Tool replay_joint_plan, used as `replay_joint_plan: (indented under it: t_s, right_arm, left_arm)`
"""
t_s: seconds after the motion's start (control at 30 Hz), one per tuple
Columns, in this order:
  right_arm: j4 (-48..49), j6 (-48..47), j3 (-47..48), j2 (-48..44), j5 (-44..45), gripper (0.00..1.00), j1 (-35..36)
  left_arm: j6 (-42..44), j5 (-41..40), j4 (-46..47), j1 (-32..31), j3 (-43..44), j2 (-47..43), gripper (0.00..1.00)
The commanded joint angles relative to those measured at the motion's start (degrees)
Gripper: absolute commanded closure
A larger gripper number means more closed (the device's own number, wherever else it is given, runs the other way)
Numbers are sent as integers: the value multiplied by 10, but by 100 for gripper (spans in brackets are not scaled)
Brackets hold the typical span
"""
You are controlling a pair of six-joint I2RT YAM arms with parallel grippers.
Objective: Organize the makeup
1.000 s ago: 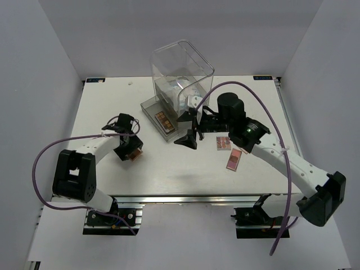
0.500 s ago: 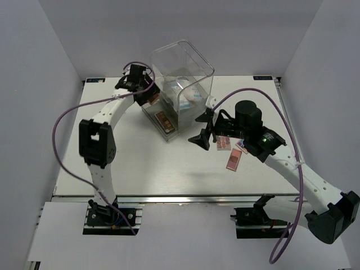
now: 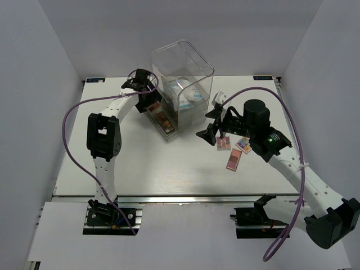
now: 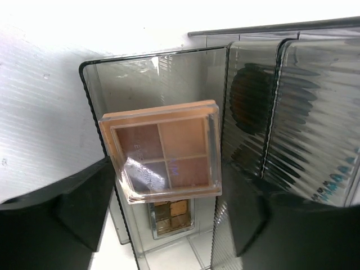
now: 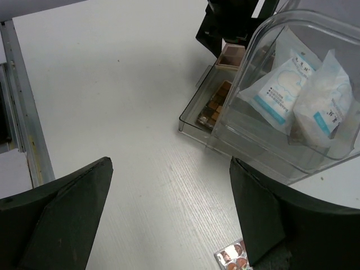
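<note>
My left gripper (image 3: 151, 104) hangs over the pulled-out bottom drawer (image 3: 169, 133) of the clear drawer box (image 3: 183, 62). It is opening around a brown four-pan palette (image 4: 163, 152), tilted between both fingers above the drawer (image 4: 101, 95). Another brown palette (image 4: 170, 216) lies in the drawer below. Two white packets (image 5: 281, 95) sit in the box's top. My right gripper (image 3: 211, 121) stands open and empty above the table to the right of the box, and in its wrist view (image 5: 169, 225) bare table and part of a palette lie between the fingers. Three palettes lie on the table: pink (image 3: 224, 143), multicolour (image 3: 243, 145), pink (image 3: 234, 160).
The box's ribbed upper drawer fronts (image 4: 292, 112) stand just right of the tilted palette, with a dark round shape (image 4: 250, 104) behind them. White walls close in the table at the back and sides. The right arm's cable (image 3: 292, 146) loops over the table's right side.
The left arm has swung from the table's left front to the open drawer, carrying the brown palette. The right gripper has drawn back to the right, away from the box.
</note>
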Motion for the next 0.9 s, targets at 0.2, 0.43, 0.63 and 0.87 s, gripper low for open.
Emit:
replay_joint_plan:
  t_s: [0.2, 0.43, 0.63, 0.87]
  right_arm:
    - [-21, -1, -17, 10, 16, 11, -23]
    - [-101, 42, -16, 62, 72, 11, -74]
    - [-174, 74, -22, 134, 162, 15, -108]
    - [-157, 157, -9, 224, 268, 11, -109]
  left_arm:
    - [10, -13, -7, 3, 50, -18, 2]
    - [22, -14, -11, 20, 50, -61, 2]
    - [61, -15, 25, 53, -114, -199, 2]
    - [52, 19, 111, 93, -371, -439, 2]
